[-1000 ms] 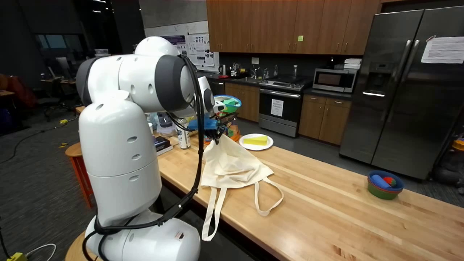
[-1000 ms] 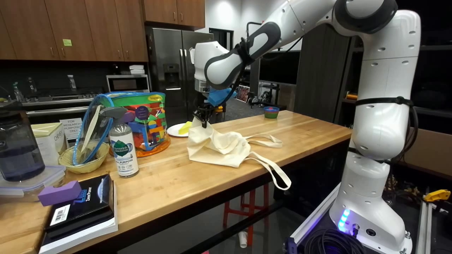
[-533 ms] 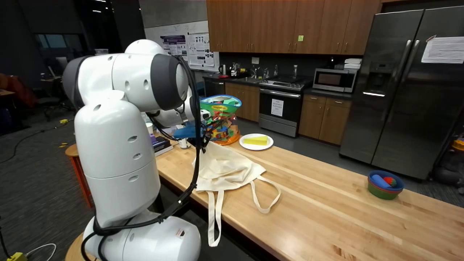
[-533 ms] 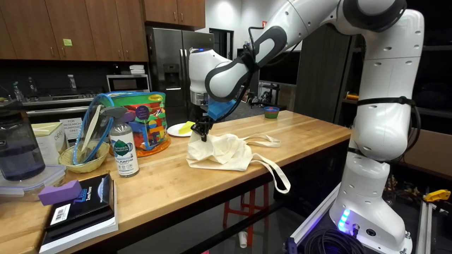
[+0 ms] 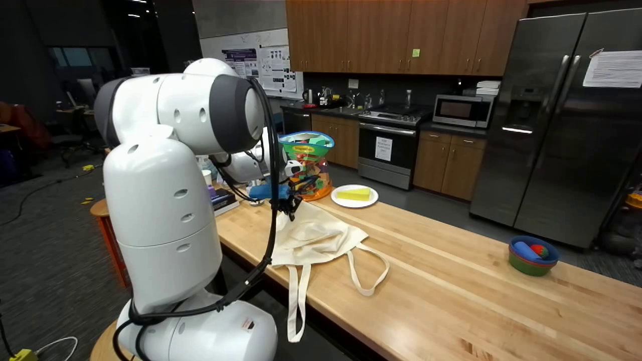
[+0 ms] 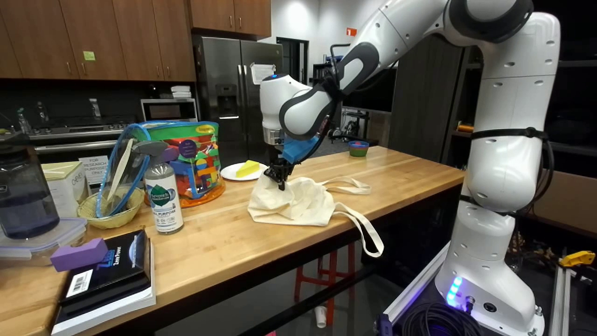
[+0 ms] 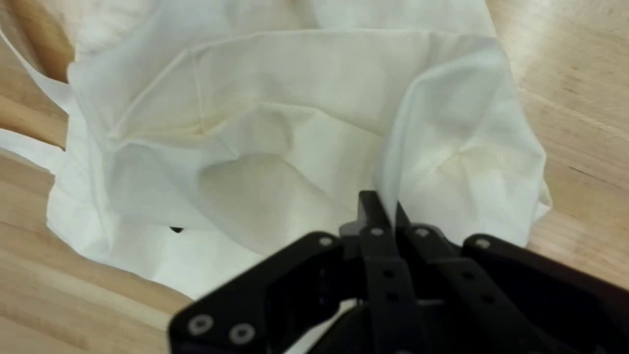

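In an exterior view, with the crumpled cream tote bag (image 6: 295,204) on the wooden table (image 6: 224,242) as the clock's centre, a purple block (image 6: 79,255) lies between eight and nine o'clock, a spray bottle (image 6: 163,201) stands at nine, a see-through sack of toy blocks (image 6: 188,149) sits between nine and ten, and a white plate (image 6: 227,173) bearing a yellow wedge (image 6: 247,168) is at ten. Farther right, the black gripper (image 6: 281,185) points down onto the bag at eleven, and the wrist view shows its fingers (image 7: 369,206) pinching a fold of the cloth. Past it, stacked bowls (image 6: 358,150) rest between one and two o'clock.
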You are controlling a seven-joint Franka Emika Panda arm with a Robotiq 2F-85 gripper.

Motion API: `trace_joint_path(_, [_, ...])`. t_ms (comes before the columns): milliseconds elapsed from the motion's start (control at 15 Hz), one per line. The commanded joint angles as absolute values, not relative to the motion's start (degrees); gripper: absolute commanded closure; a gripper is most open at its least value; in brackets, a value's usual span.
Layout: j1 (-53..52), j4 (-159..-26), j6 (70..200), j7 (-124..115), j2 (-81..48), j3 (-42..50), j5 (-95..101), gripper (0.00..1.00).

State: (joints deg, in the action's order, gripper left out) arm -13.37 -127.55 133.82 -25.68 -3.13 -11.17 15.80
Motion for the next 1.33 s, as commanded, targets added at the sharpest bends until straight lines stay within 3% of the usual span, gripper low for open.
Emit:
trace_joint_path(0, [-11.1,-129.43,135.07,-26.33,-1.73,-8.99,15.43,0.99])
trace_joint_path(1267, [1.77,-123.21,136.84,-16.65,-8.09,2.56,0.95,0.99])
